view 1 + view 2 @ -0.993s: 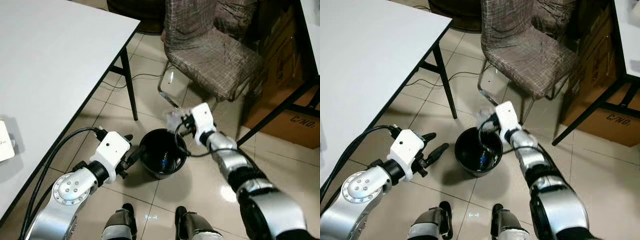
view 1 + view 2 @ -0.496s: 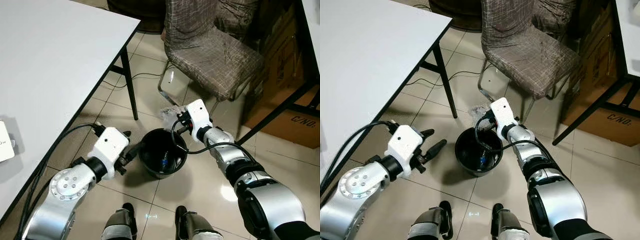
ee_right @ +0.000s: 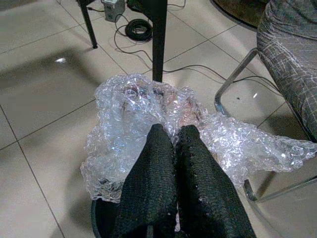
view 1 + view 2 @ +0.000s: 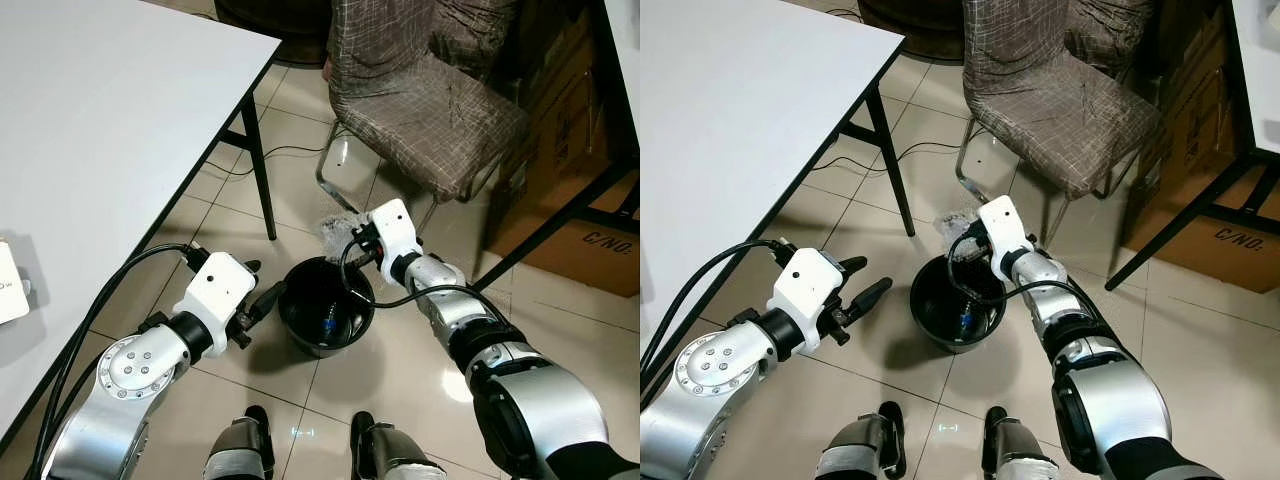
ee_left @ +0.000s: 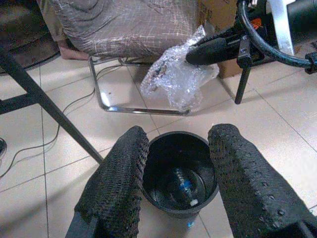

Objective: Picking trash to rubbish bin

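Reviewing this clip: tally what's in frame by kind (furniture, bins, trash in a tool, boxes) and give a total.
Tables: 2, the white table and the dark-legged table
Chairs: 2, the grey chair and another partly in view behind it
Bins: 1, the black bin
Bubble wrap: 1 piece, held in the right tool
Cardboard boxes: 1
Total: 7

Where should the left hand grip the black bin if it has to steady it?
On the near-left rim of the black bin, coming in from the left, level with the lip. The open left hand already sits beside that edge, while the right hand holds the bubble wrap above the far rim. The thin round lip suits one finger inside, one outside.
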`<state>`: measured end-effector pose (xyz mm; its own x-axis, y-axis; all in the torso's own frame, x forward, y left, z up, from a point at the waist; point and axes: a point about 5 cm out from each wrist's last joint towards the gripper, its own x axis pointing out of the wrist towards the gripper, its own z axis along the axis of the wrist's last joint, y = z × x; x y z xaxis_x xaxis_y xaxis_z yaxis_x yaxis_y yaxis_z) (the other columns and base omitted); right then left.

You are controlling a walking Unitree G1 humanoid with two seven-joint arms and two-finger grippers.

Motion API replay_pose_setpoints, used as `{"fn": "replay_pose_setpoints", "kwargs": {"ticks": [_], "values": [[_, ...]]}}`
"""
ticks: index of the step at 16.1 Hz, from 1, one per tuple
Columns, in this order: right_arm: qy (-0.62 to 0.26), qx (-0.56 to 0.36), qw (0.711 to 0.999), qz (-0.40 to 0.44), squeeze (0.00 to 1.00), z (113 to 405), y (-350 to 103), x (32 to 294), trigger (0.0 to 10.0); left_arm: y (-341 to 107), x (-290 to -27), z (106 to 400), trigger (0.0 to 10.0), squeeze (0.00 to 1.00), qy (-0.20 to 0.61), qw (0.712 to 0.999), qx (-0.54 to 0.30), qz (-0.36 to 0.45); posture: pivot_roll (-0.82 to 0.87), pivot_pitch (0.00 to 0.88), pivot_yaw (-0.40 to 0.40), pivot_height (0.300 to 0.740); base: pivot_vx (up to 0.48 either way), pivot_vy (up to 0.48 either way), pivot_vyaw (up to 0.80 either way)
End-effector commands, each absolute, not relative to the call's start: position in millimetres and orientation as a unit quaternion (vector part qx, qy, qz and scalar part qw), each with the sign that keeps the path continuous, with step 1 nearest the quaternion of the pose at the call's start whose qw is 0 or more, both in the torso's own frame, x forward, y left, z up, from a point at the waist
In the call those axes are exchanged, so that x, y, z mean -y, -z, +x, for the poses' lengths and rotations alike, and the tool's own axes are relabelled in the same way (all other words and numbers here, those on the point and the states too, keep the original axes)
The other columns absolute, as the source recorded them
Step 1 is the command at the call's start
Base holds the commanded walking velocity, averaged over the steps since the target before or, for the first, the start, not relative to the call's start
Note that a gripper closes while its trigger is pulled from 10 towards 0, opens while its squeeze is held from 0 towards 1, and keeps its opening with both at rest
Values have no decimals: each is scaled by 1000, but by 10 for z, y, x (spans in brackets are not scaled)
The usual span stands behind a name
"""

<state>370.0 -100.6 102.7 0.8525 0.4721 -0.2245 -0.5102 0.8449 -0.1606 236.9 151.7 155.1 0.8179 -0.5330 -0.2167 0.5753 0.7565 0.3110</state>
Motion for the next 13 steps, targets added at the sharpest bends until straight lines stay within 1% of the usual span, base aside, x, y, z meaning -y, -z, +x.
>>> {"fn": "replay_pose_setpoints", "kwargs": {"ticks": [1,2,3,9,11,13], "values": [[-259,-92,956,-105,0,3696,-1014,998,10000,-1567,-1503,2333,10000,0,306,933,-57,182,118,282,-29,740,0,0,0],[-260,-92,956,-103,580,3694,-1013,996,10000,-1567,-1506,2332,10000,0,306,933,-57,183,118,282,-29,740,0,0,0],[-260,-92,956,-100,1000,3693,-1011,993,10000,-1568,-1511,2328,10000,0,306,932,-57,184,121,278,-28,740,0,0,0],[-260,-89,958,-84,1000,3696,-1024,972,10000,-1574,-1529,2316,10000,0,302,933,-58,186,131,272,-29,740,0,0,0],[-260,-90,958,-86,1000,3692,-1017,967,10000,-1572,-1531,2317,10000,0,302,933,-57,187,130,262,-28,740,0,0,0],[-253,-90,958,-101,1000,3680,-991,977,10000,-1528,-1524,2336,10000,0,299,935,-60,183,116,230,-27,740,0,0,0]]}}
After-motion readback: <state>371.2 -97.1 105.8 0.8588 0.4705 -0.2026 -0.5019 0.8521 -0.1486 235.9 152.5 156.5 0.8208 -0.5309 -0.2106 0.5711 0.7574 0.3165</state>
